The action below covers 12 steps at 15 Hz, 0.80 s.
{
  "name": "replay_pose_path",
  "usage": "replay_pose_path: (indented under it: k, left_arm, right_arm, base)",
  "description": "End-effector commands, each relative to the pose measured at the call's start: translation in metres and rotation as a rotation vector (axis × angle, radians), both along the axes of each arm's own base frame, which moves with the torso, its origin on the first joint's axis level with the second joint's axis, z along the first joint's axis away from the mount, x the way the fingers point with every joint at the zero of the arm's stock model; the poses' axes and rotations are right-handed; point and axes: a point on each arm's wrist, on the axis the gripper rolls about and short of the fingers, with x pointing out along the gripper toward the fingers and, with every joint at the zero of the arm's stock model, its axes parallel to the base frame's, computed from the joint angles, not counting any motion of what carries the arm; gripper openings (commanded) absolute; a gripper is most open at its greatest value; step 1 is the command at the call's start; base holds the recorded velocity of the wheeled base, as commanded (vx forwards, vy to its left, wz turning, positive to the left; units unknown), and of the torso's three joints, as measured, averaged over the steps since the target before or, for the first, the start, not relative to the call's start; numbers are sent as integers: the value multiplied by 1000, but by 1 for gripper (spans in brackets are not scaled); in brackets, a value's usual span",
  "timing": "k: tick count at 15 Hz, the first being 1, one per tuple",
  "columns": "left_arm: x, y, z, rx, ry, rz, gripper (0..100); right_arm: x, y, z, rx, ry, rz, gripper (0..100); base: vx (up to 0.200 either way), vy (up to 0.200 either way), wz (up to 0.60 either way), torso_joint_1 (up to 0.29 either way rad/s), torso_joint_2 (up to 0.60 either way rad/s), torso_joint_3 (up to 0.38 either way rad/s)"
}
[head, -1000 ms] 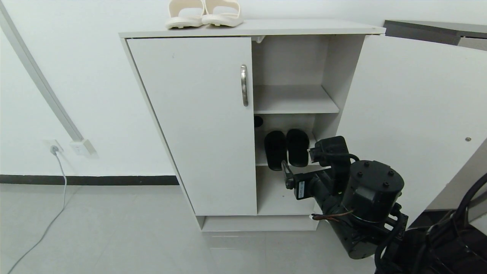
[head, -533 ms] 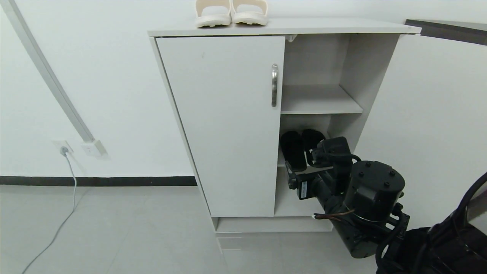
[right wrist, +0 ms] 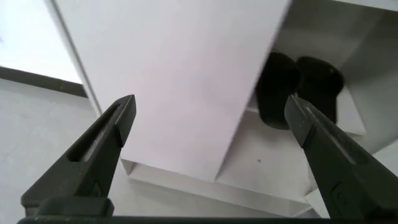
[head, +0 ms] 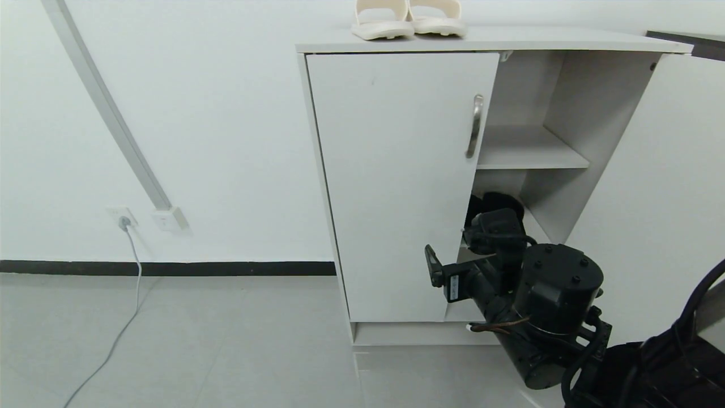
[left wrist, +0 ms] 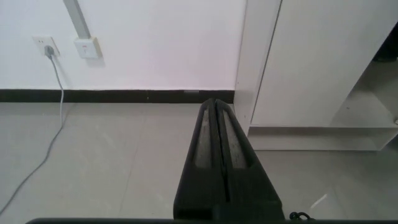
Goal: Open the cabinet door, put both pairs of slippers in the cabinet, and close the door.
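Head view, entry: the cabinet [head: 493, 39] stands against the wall with its left-hand door [head: 396, 181] shut and its right-hand door [head: 662, 187] swung wide open. The pair of cream slippers [head: 409, 22] sits side by side on the cabinet's top, above the shut door. The black slippers [head: 501, 200] lie inside the open compartment on the middle shelf [head: 538, 229], partly hidden behind the shut door's free edge and my right gripper. My right gripper [right wrist: 208, 109] hangs low in front of the cabinet, level with the lower part of the shut door near that free edge. In the right wrist view its fingers [right wrist: 118, 121] are spread wide apart and hold nothing; the door face and the black pair show between them, farther off. I see no contact with either, though from the head view I cannot tell how close the nearer finger comes to the door. In the left wrist view the left gripper [left wrist: 214, 109] has its fingers pressed together, empty. It is above the bare floor [left wrist: 93, 162], near the cabinet's lower corner. A wall socket [head: 122, 218] with a cable [head: 127, 294] trailing to the floor sits well apart on the left.
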Motion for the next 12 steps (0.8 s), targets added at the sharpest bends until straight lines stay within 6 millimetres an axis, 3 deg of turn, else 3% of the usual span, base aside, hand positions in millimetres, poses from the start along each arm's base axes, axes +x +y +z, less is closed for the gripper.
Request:
replay_pose_path:
  k: [1,12]
  left_arm:
    - [0,0,0,0,1,2,0]
    - [0,0,0,0,1,2,0]
  right_arm:
    - [0,0,-2,-6,3,0,100]
    - [0,0,-2,-7,4,0,100]
  base:
    - [0,0,0,0,0,0]
    - [0,0,0,0,0,0]
